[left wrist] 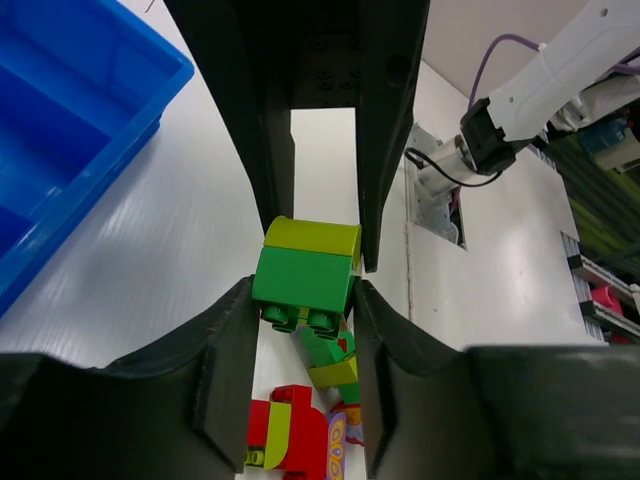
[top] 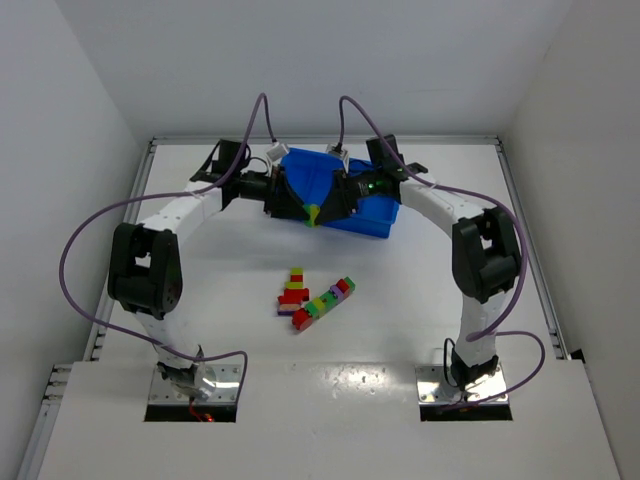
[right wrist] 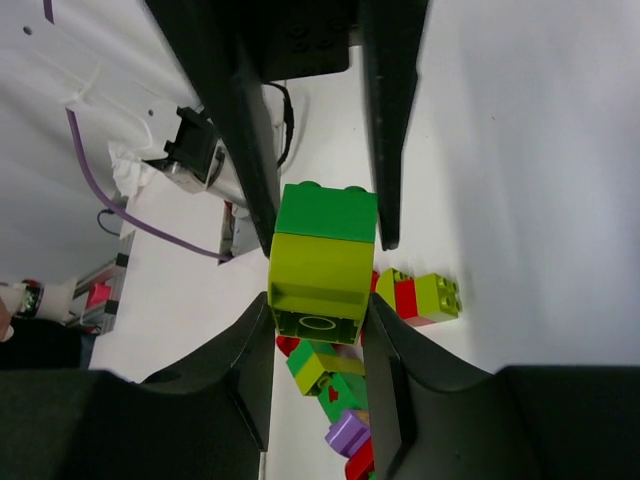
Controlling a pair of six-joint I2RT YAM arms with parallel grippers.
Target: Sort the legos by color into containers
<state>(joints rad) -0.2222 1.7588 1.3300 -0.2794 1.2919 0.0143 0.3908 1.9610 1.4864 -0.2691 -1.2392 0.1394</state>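
A green brick (left wrist: 300,282) and a lime brick (right wrist: 320,275) are joined as one piece (top: 313,213), held in the air between both arms at the front edge of the blue tray (top: 375,218). My left gripper (left wrist: 303,300) is shut on the green half. From the opposite side, my right gripper (right wrist: 318,310) is shut on the lime half. The other legos (top: 312,295) lie on the table below in red, green, lime and purple, some in short strips. The tray's compartments (left wrist: 50,150) show at the left of the left wrist view.
The white table is walled on three sides. The arms' bases (top: 195,385) stand at the near edge. Purple cables (top: 90,225) loop out beside both arms. A red and lime strip (right wrist: 420,295) lies a little apart from the pile.
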